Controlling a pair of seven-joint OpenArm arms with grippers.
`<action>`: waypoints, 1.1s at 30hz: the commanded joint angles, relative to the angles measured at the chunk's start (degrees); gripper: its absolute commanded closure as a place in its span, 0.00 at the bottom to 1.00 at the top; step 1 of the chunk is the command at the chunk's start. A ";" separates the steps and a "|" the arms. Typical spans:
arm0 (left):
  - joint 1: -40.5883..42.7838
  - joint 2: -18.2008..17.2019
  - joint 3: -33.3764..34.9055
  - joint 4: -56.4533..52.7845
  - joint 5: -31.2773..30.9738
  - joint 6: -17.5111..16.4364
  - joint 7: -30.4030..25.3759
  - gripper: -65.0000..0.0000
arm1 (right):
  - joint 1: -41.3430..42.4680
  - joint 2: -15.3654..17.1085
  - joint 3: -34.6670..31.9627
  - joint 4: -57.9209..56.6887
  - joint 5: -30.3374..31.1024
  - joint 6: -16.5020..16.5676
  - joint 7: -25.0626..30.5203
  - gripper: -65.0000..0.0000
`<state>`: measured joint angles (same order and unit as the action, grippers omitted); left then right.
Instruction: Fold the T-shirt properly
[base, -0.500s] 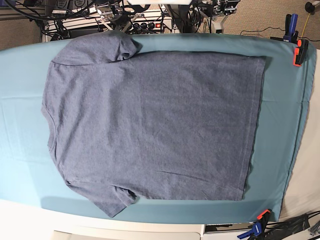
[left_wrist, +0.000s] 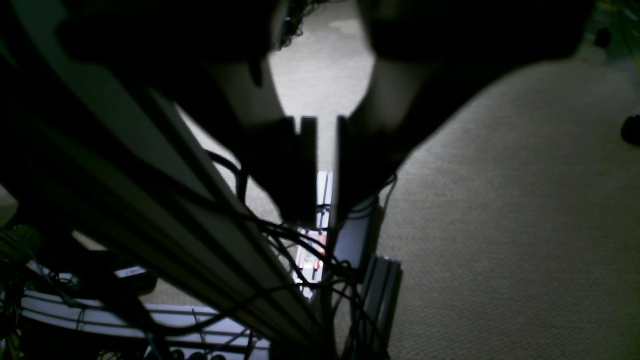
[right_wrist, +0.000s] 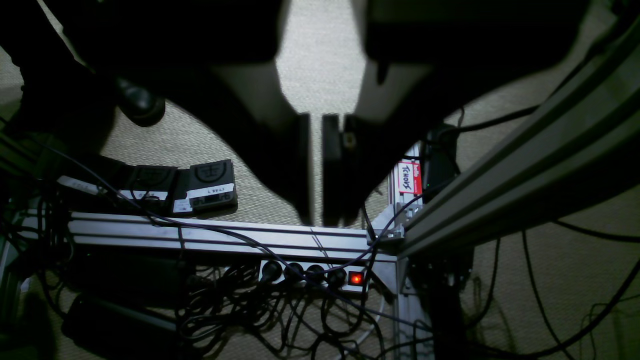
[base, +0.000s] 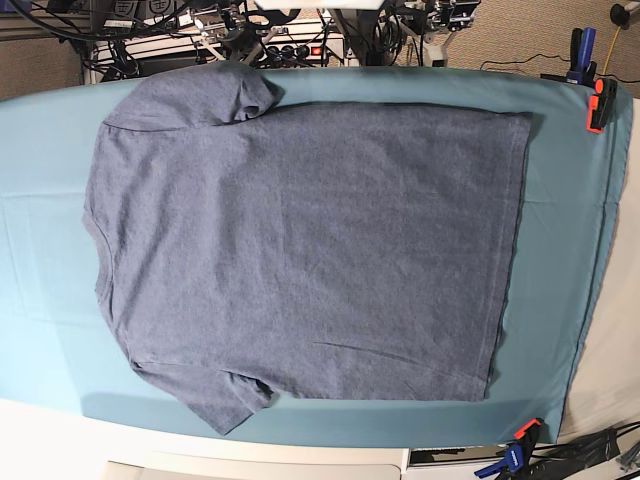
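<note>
The slate-blue T-shirt (base: 300, 250) lies flat and spread out on the teal table cloth (base: 560, 250), plain side up. Its collar is to the left and its hem to the right. One sleeve points to the far edge and is slightly bunched; the other points to the near edge. Both grippers show partly at the top edge of the base view. The left gripper (left_wrist: 327, 215) hangs over carpet and cables, its fingers nearly together with nothing between them. The right gripper (right_wrist: 316, 220) hangs over an aluminium rail, also with only a thin slit and nothing held.
Clamps hold the cloth at the far right corner (base: 600, 105) and the near right corner (base: 515, 455). Behind the table's far edge are cables, a power strip (right_wrist: 310, 274) and aluminium frame bars (right_wrist: 500, 165) on the carpet.
</note>
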<state>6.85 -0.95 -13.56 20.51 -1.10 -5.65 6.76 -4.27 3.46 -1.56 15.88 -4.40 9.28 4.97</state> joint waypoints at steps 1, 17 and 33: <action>0.11 0.13 -0.09 0.28 -0.24 -0.39 -0.35 0.94 | 0.15 0.17 0.15 0.42 0.50 0.37 1.03 0.96; 0.13 0.11 -0.09 0.31 -0.24 -0.39 -0.35 0.94 | 0.13 0.20 0.15 0.42 0.50 0.37 1.05 0.96; 9.09 -0.96 -0.09 13.55 -3.87 -6.49 3.98 0.94 | -7.39 7.26 0.11 10.75 0.52 0.55 -0.11 0.96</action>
<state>15.73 -1.61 -13.56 33.71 -4.78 -11.86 10.85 -11.60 10.17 -1.56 26.20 -4.21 10.09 3.92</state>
